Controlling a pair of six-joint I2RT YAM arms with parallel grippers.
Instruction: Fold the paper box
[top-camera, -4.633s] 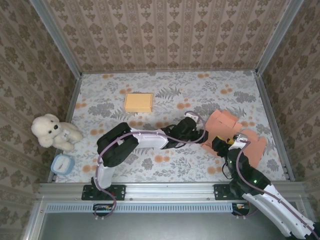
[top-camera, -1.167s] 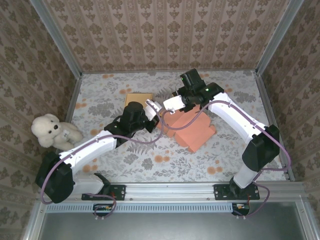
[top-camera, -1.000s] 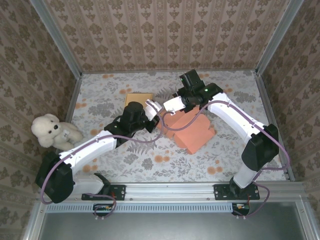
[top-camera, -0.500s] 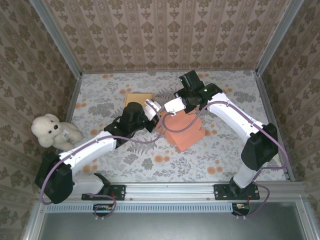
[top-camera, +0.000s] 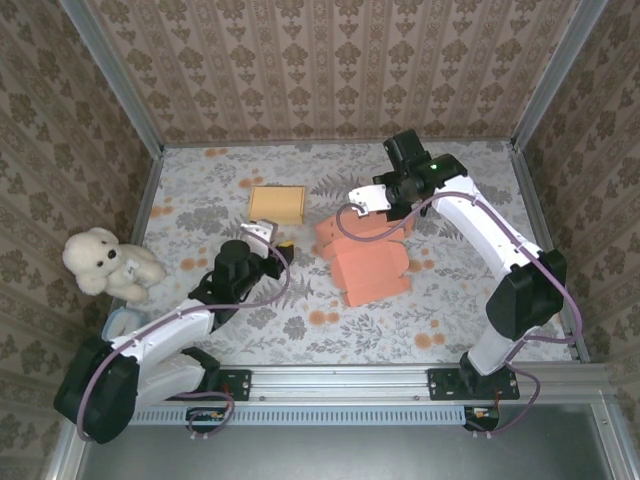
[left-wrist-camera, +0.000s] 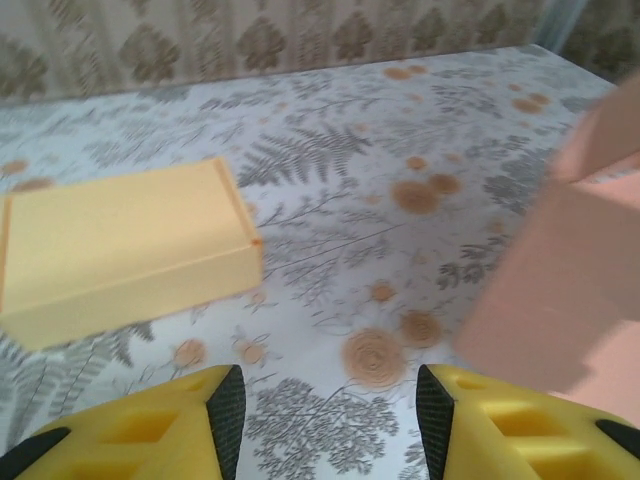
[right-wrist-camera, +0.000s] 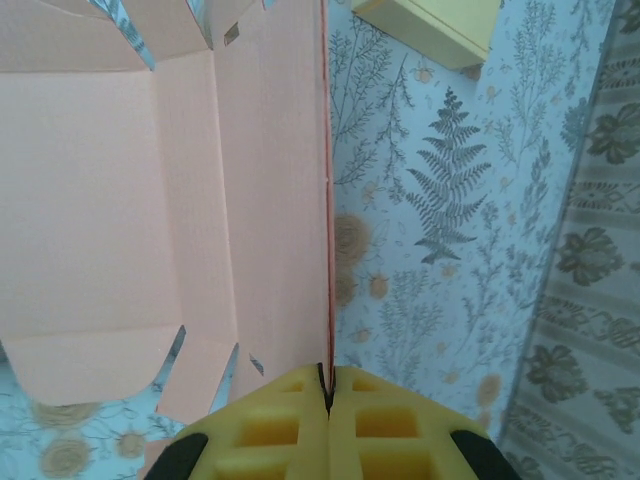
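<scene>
The salmon-pink paper box (top-camera: 368, 262) lies partly folded in the middle of the table, with one panel standing up. My right gripper (top-camera: 348, 212) is at the box's far right corner. In the right wrist view this gripper (right-wrist-camera: 327, 385) is shut on the thin top edge of the upright panel of the box (right-wrist-camera: 150, 190). My left gripper (top-camera: 283, 244) hangs left of the box, apart from it. Seen from the left wrist, it (left-wrist-camera: 330, 410) stands open over bare table with nothing between its fingers, and the box (left-wrist-camera: 560, 290) is off to the right.
A flat yellow box (top-camera: 278, 205) lies behind the left gripper, and it also appears in the left wrist view (left-wrist-camera: 120, 250). A white teddy bear (top-camera: 105, 262) and a small blue object (top-camera: 122, 322) sit at the left edge. Patterned walls close in the table.
My left gripper is opening again, has let go of the paper box and pulled back toward the near left. The right gripper has shut on the box's panel edge and shifted toward the far left.
</scene>
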